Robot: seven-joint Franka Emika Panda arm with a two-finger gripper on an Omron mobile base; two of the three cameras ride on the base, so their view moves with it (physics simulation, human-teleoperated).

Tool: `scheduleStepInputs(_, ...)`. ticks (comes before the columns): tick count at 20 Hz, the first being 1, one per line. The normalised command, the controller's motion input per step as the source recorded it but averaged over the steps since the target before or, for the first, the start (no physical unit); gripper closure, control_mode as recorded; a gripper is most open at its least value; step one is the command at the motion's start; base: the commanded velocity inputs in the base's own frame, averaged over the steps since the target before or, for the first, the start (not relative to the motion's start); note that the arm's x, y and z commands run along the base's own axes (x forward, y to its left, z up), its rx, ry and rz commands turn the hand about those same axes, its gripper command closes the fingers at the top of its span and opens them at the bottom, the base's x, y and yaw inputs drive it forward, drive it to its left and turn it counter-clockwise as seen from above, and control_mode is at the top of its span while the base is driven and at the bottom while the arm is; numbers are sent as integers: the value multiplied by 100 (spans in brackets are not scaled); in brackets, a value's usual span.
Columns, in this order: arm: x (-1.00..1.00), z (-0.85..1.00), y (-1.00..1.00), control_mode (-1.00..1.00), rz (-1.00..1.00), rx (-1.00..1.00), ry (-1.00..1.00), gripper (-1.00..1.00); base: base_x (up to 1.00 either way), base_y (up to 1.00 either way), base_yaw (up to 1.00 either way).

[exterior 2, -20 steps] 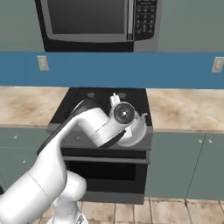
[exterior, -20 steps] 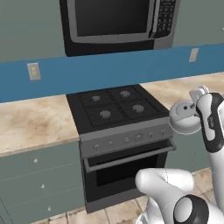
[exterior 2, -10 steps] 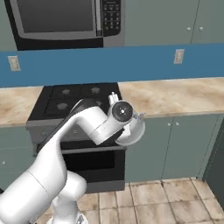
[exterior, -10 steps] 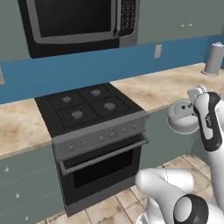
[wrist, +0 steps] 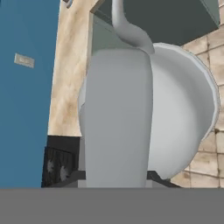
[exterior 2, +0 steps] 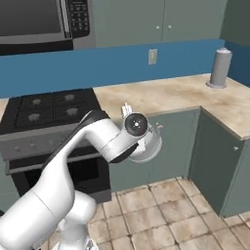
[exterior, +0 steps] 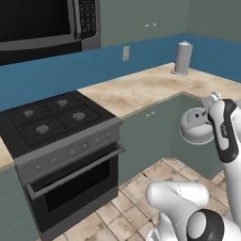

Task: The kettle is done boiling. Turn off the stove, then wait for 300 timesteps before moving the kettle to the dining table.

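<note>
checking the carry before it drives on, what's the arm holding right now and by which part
The kettle, carried in the air off the stove. The gripper is shut on the flat grey handle arching over its top.

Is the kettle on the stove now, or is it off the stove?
Off. The kettle hangs in the air at the arm's end, above the tiled floor and right of the stove, whose four burners are bare.
</note>
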Motion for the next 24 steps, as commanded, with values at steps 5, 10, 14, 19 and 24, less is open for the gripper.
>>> scheduleStepInputs(5, 0, 0, 0, 100, 0, 0, 0, 100, -38, -51, -39)
scheduleStepInputs(10, 0, 0, 0, 100, 0, 0, 0, 100, -33, -52, -40)
scheduleStepInputs(14, 0, 0, 0, 100, 0, 0, 0, 100, -22, -48, -39)
scheduleStepInputs(19, 0, 0, 0, 100, 0, 0, 0, 100, -7, -48, -37)
scheduleStepInputs(24, 0, 0, 0, 100, 0, 0, 0, 100, 8, -42, -35)
